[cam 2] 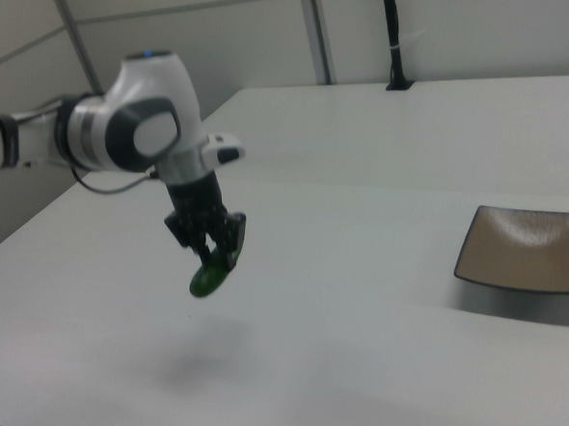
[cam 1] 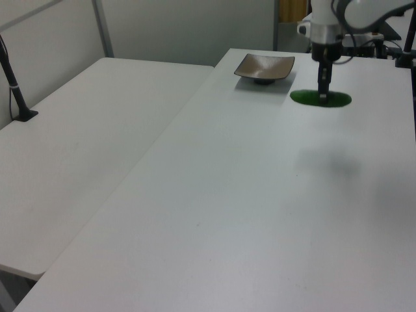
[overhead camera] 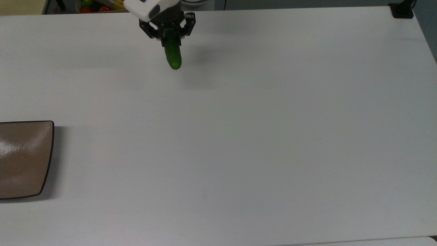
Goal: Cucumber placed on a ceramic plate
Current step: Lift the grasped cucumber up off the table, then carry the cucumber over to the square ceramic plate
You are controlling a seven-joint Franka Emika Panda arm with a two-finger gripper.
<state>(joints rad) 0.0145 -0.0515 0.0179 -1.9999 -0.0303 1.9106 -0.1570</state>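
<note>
Cucumber — dark green, held level and clear above the white table, its shadow cast below; gripper fingers clamped across its middle. Ceramic plate — brown square, empty, well apart at the top view's left edge. Step in hand, by judgement: carry. Keep height, travel steadily to above the dished centre, descend before releasing so it does not roll off.
</note>
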